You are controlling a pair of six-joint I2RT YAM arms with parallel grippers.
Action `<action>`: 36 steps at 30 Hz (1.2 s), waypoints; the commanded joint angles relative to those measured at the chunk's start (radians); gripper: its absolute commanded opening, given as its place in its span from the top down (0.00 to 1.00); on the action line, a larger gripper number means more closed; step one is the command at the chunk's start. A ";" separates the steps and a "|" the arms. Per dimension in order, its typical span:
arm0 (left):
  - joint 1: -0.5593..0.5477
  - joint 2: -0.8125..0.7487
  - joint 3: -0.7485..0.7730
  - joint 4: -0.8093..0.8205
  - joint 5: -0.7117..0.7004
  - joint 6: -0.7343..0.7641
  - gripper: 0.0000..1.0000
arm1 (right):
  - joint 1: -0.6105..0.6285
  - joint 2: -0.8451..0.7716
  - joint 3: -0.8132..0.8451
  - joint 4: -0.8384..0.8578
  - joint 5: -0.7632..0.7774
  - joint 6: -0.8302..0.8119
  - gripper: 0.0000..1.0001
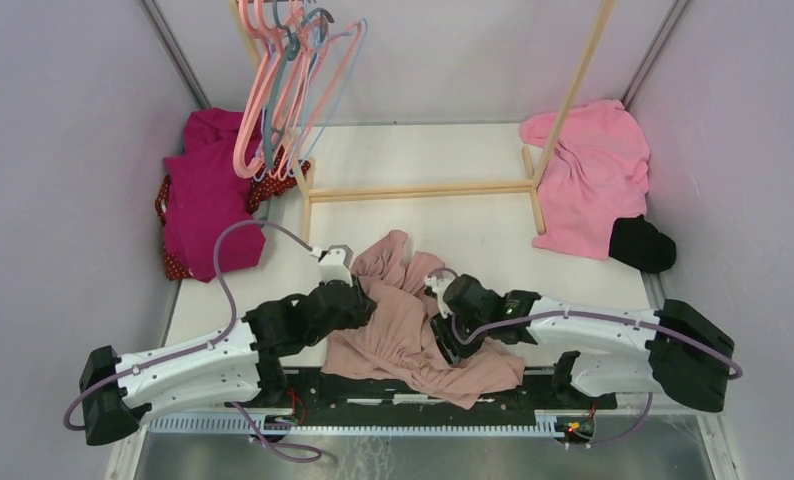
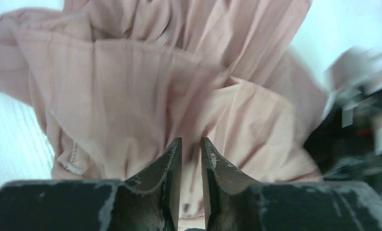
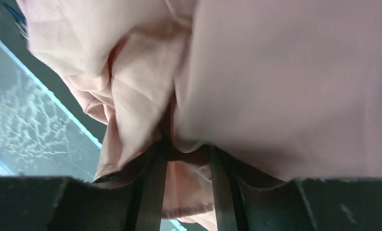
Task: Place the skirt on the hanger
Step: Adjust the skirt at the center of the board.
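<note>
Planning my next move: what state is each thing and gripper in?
skirt: crumpled on the table, off any hanger.
hangers: hanging on the rack, bare.
left gripper: slightly open over the skirt.
right gripper: shut on a skirt fold.
magenta garment: heaped, far left.
pink garment: heaped, far right.

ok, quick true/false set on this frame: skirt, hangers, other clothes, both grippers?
1. The skirt is already hung up. False: it lies crumpled on the table between the arms.
2. The hangers hang on the wooden rack. True.
3. The black cloth lies beside the hangers. False: it lies against the pink garment at the right.
4. Skirt fabric sits between the right gripper fingers. True.
5. The left gripper has its jaws pressed together. False: a narrow gap shows.
</note>
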 commanded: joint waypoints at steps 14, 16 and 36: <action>-0.133 0.235 0.109 0.223 0.050 -0.081 0.72 | 0.283 -0.063 -0.042 0.255 0.127 0.114 0.52; -0.172 0.285 0.084 0.255 0.035 -0.105 0.73 | 0.282 -0.113 -0.042 0.240 0.111 0.101 0.51; -0.443 0.220 -0.004 -0.103 -0.171 -0.432 0.83 | -0.192 -0.271 0.032 -0.078 0.149 0.107 0.46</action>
